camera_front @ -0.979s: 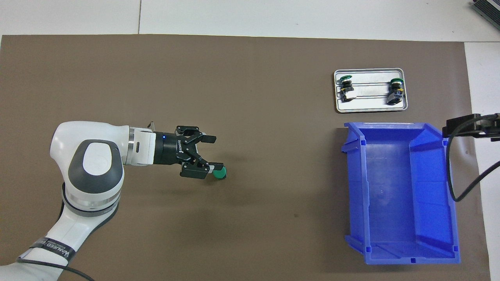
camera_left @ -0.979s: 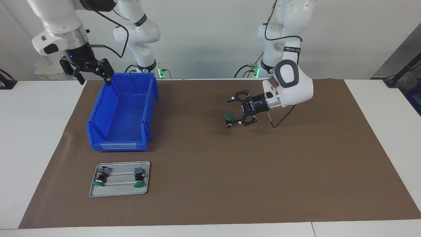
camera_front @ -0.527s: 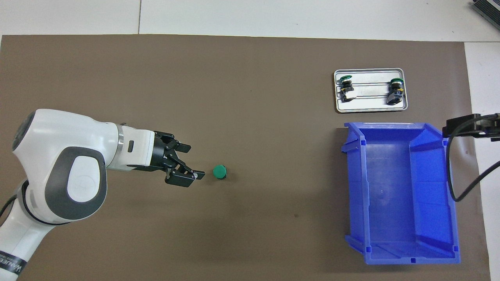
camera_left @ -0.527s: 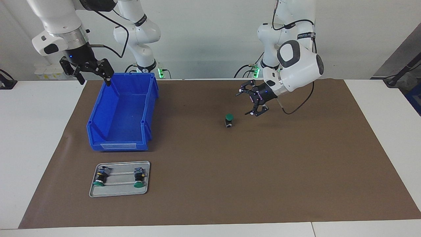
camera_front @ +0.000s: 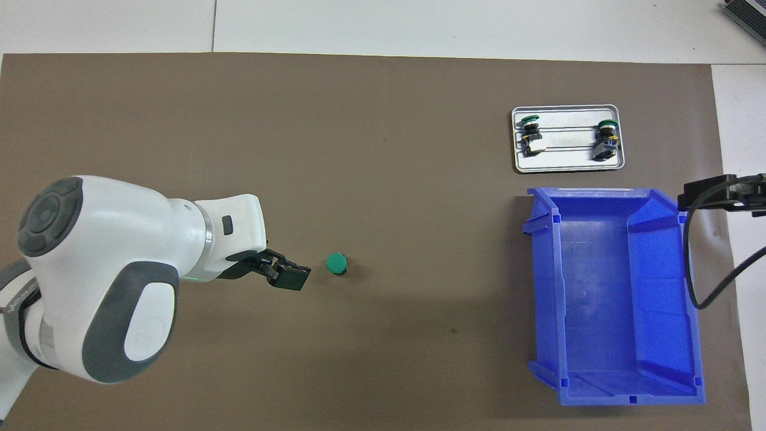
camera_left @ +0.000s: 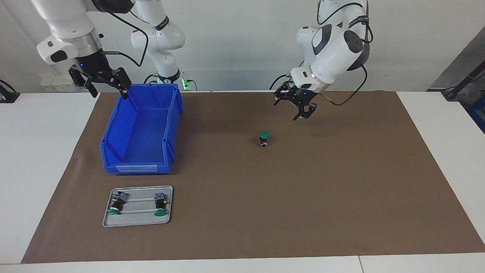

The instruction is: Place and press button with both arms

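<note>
The button (camera_left: 264,138) (camera_front: 336,263) stands upright on the brown mat (camera_left: 341,197), green cap up, with nothing touching it. My left gripper (camera_left: 290,108) (camera_front: 281,270) hangs open and empty in the air over the mat, off the button toward the left arm's end. My right gripper (camera_left: 108,93) (camera_front: 713,193) is open and empty, raised over the outer wall of the blue bin (camera_left: 137,165) (camera_front: 604,287). That arm waits.
The blue bin holds nothing. A small metal tray (camera_left: 138,187) (camera_front: 565,169) lies farther from the robots than the bin. On it lie two more green-capped buttons (camera_left: 115,203) (camera_left: 160,204), on their sides. White table borders the mat.
My left gripper, which hung in the air with its open fingers near the button, has risen and drawn back toward its base. The button stays upright in place. The right arm has not moved.
</note>
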